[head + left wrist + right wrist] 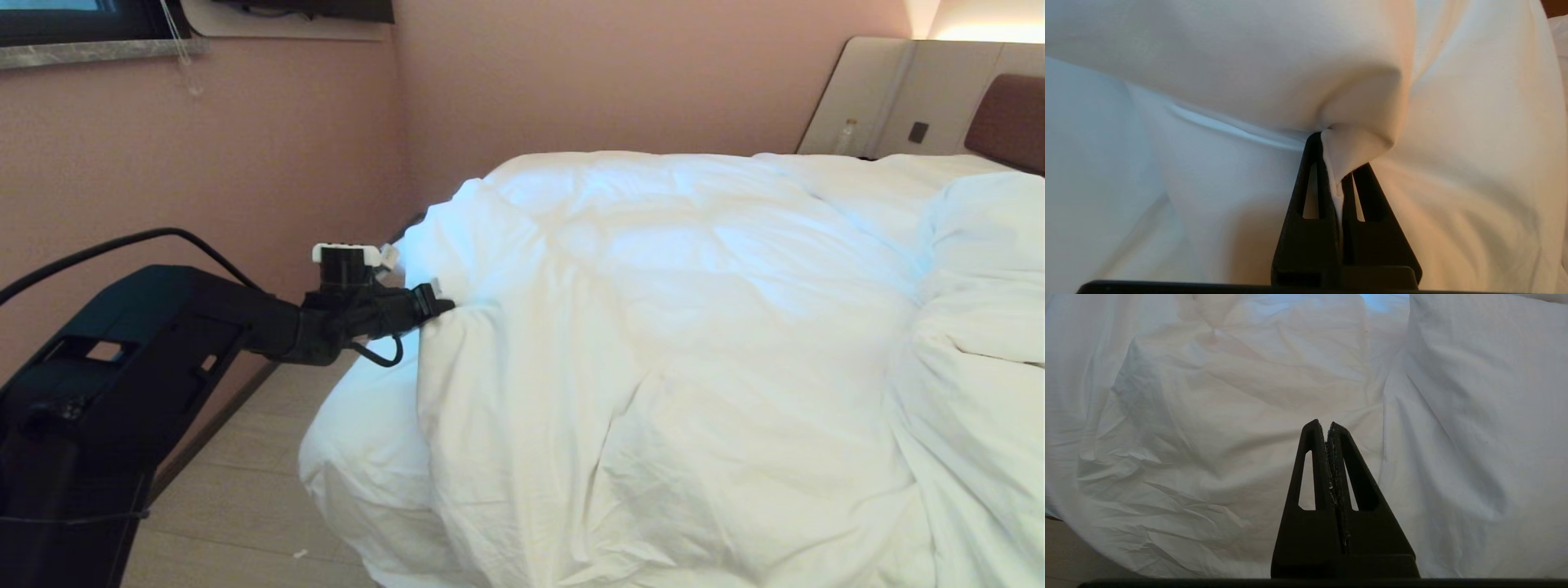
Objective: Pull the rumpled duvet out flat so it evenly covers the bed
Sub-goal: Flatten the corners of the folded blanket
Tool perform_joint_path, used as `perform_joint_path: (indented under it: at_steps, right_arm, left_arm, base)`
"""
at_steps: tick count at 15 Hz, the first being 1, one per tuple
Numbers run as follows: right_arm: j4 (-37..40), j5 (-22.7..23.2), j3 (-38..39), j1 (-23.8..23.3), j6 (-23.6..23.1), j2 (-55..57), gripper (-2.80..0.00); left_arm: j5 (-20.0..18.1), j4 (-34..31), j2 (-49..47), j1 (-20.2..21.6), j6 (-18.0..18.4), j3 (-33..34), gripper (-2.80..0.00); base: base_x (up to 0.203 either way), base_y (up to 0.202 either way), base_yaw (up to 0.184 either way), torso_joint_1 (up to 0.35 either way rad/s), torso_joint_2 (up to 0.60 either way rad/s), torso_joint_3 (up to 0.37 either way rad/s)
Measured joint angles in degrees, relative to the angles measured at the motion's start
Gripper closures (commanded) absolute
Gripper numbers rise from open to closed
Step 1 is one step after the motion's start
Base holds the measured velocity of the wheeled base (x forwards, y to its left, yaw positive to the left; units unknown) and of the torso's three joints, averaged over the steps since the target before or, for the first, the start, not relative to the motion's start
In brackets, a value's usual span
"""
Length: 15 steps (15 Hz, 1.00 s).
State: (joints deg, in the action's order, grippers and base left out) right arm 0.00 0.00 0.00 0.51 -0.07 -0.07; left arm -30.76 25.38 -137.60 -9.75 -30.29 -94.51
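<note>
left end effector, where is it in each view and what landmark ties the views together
Head view: the left end effector is left of centre, at the duvet's left edge.
Left wrist view: bottom centre, shut on a pinched fold of duvet.
Right wrist view: not in it; the one seen there is the right end effector.
Shared landmark: the duvet.

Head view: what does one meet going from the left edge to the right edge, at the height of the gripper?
Black left arm → left gripper, shut on a fold of the duvet → the duvet's broad flat part → its bunched-up heap at the right edge.
</note>
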Motion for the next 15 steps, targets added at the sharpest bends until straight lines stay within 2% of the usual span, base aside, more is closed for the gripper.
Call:
perform_joint_path:
  at_steps: [9,15]
  right_arm:
    - [0.00,0.00,0.00,0.00,-0.02,0.00,0.00]
    - [0.00,0.00,0.00,0.00,0.00,0.00,0.00]
  left_arm:
    - [0.13,0.17,2.73,0.00,0.04,1.87,0.00]
    - [0.59,0.38,12.25,0.88,0.41,12.02,0.00]
  base:
    - [0.000,0.000,0.000,0.000,0.00,0.000]
    - [0.000,0.000,0.000,0.000,0.00,0.000]
